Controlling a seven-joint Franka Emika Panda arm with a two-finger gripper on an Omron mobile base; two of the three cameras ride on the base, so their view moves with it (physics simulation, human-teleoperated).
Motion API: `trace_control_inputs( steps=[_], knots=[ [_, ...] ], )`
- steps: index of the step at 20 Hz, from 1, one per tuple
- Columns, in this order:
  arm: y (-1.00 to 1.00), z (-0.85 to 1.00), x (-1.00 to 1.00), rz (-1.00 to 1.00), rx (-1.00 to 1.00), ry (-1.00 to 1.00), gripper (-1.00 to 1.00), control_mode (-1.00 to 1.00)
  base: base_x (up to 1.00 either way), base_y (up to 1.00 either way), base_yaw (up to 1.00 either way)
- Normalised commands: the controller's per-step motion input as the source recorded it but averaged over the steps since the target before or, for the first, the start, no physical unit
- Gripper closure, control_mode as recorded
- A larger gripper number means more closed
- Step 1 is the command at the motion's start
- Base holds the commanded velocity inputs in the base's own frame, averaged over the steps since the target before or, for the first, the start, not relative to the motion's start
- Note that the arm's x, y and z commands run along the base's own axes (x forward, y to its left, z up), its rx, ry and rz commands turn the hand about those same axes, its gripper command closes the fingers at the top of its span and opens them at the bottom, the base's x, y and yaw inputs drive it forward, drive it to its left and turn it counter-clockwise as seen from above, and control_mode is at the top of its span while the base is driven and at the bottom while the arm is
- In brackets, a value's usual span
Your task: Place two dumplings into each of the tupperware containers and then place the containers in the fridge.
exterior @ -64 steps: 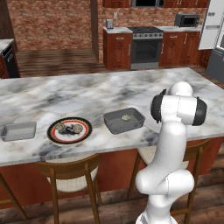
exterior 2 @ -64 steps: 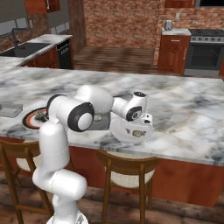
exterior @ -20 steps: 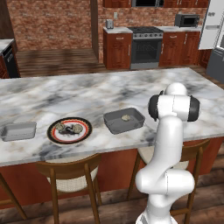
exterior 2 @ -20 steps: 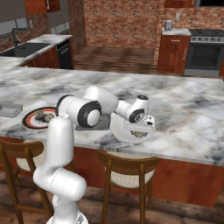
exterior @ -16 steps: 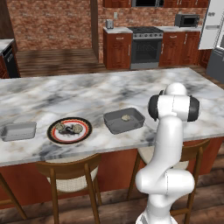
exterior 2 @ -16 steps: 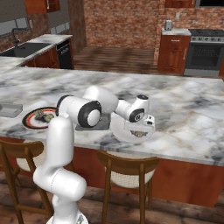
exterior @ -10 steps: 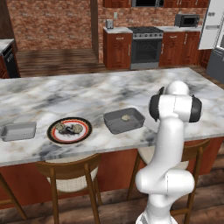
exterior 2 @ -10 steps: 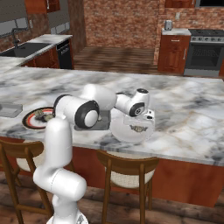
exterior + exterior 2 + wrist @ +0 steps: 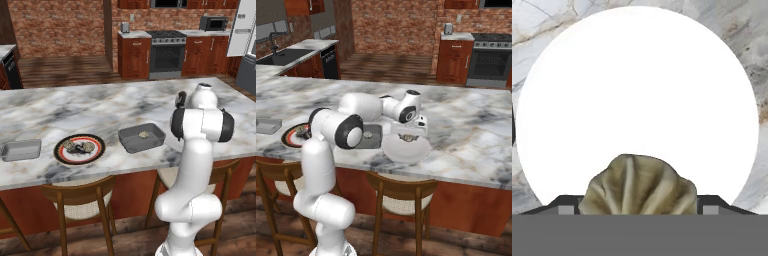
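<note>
My gripper (image 9: 637, 201) is shut on a pleated tan dumpling (image 9: 637, 182), held over a white round disc (image 9: 637, 85) on the marble counter. In the right base view the gripper (image 9: 406, 136) hangs just right of the larger tupperware container (image 9: 374, 141). That container (image 9: 141, 137) holds one dumpling (image 9: 143, 134). The smaller tupperware container (image 9: 20, 150) sits at the counter's far left. More dumplings (image 9: 85, 147) lie on a black red-rimmed plate (image 9: 63, 154) between the two tubs. The fridge (image 9: 244, 30) stands at the far back right.
Wooden stools (image 9: 80, 200) stand along the near counter edge. A steel oven (image 9: 167, 52) and wood cabinets line the back wall. A sink (image 9: 281, 55) sits on the side counter at left. My own white arm (image 9: 200, 125) blocks the counter's right part in the left base view.
The wrist has lifted slightly and turned with the dumpling still in the jaws. Tubs and plate have not moved.
</note>
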Motion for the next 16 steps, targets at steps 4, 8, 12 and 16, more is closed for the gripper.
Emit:
trace_control_inputs(
  steps=[4, 8, 12, 16],
  knots=[
    [0.79, 0.04, 0.0, 0.09, 0.0, 0.0, 1.0, -1.0, 0.0, 0.0, 0.0],
    [0.92, 0.0, 0.0, 0.12, 0.0, 0.0, 1.0, -1.0, 0.0, 0.0, 0.0],
    [0.93, 0.01, 0.0, 0.13, 0.0, 0.0, 1.0, -1.0, 0.0, 0.0, 0.0],
    [0.98, 0.0, 0.04, 0.13, 0.0, 0.0, 1.0, -1.0, 0.0, 0.0, 0.0]
  ],
)
